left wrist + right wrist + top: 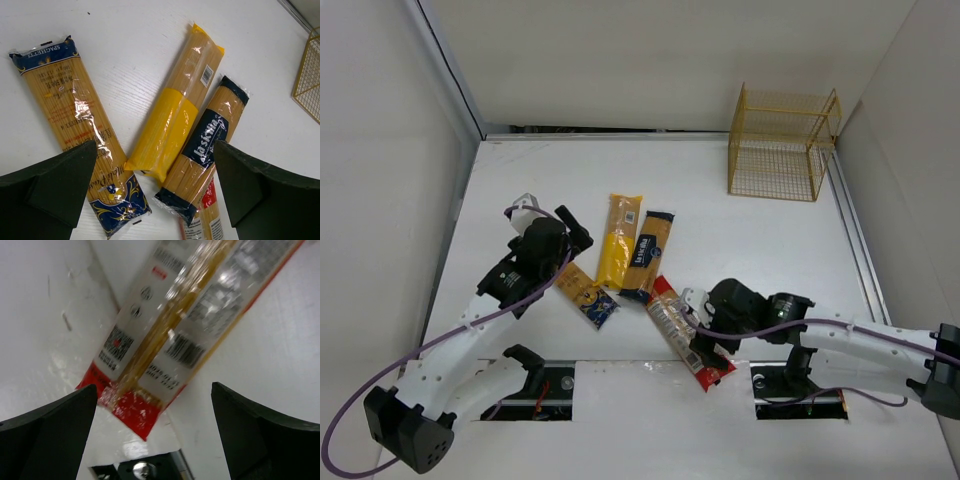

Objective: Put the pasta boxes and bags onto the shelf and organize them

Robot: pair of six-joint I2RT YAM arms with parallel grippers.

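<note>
top view, shelf (780,150): on the table, well right of and beyond the yellow bag (618,240).
top view, packs: dark-blue-and-tan pack (650,255) just right of the yellow bag; tan blue-ended bag (587,295) near-left of it; red pack (685,330) near-right.
left wrist view, left gripper (155,200): spread wide, holding nothing, above the yellow bag's near end.
right wrist view, right gripper (152,432): spread wide, straddling the red pack's end; contact cannot be told.
</note>
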